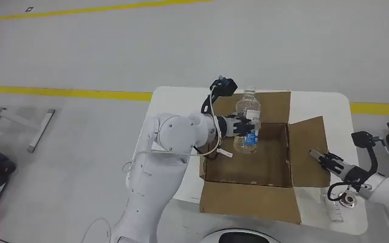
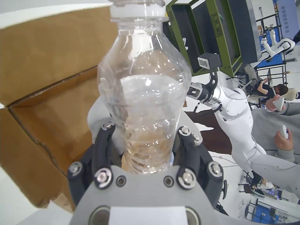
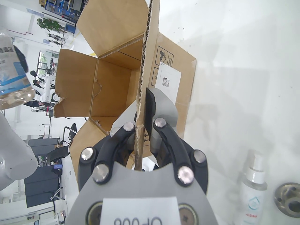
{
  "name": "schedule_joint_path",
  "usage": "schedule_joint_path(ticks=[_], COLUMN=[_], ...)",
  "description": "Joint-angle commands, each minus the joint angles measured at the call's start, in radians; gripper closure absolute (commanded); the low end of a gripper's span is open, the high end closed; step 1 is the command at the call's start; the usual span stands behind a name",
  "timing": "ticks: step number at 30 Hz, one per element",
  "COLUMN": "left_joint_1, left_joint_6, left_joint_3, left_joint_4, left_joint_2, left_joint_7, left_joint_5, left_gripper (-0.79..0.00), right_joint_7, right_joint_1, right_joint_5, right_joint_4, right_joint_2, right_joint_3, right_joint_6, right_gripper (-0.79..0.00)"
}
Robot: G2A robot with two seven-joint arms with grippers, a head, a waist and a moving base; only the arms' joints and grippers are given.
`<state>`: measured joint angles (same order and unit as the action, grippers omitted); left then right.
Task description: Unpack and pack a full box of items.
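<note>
A clear water bottle [image 1: 248,118] with a white cap and a blue label hangs upright over the far left part of the open cardboard box [image 1: 246,203]. My left gripper [image 1: 245,127] is shut on its lower body. In the left wrist view the black fingers [image 2: 106,139] clasp the bottle [image 2: 143,90] from both sides. My right gripper [image 1: 320,157] is shut on the edge of the box's right flap [image 1: 307,152]. The right wrist view shows the flap [image 3: 150,36] running between that gripper's [image 3: 140,111] fingers, with the bottle [image 3: 11,71] farther off. Inside, the box shows bare cardboard.
The box stands on a white table [image 1: 182,103] with all flaps folded outward. A small white spray bottle [image 3: 253,183] and a round metal part [image 3: 289,200] lie on the table by the right arm, near the front right corner [image 1: 349,222].
</note>
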<state>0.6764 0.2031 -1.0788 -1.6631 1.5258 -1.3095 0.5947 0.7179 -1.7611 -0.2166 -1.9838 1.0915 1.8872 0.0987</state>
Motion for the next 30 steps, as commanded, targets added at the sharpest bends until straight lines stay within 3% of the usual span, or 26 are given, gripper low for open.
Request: schedule_joint_path(ticks=[1,7,23,30], left_joint_1=[0.002,0.009,0.027,0.024], left_joint_6=[0.010,0.009,0.007,0.102], left_joint_3=[0.009,0.041,0.045,0.134], left_joint_4=[0.030,0.125,0.136,0.237], left_joint_2=[-0.002,-0.010,-0.010,-0.002], left_joint_7=[0.002,-0.033,-0.011,-0.010], left_joint_5=[0.012,0.054,0.055,0.103], left_gripper=[0.000,0.000,0.000,0.000], right_joint_7=[-0.003,-0.008,0.008,0.016], right_joint_1=[-0.003,-0.012,-0.020,-0.031], right_joint_5=[0.007,0.024,0.068,0.102], right_joint_4=[-0.001,-0.007,-0.010,-0.039], right_joint_2=[0.000,-0.001,-0.005,-0.007], right_joint_3=[0.002,0.009,0.009,0.023], right_joint_6=[-0.007,-0.016,0.002,0.005], right_gripper=[0.000,0.000,0.000,0.000])
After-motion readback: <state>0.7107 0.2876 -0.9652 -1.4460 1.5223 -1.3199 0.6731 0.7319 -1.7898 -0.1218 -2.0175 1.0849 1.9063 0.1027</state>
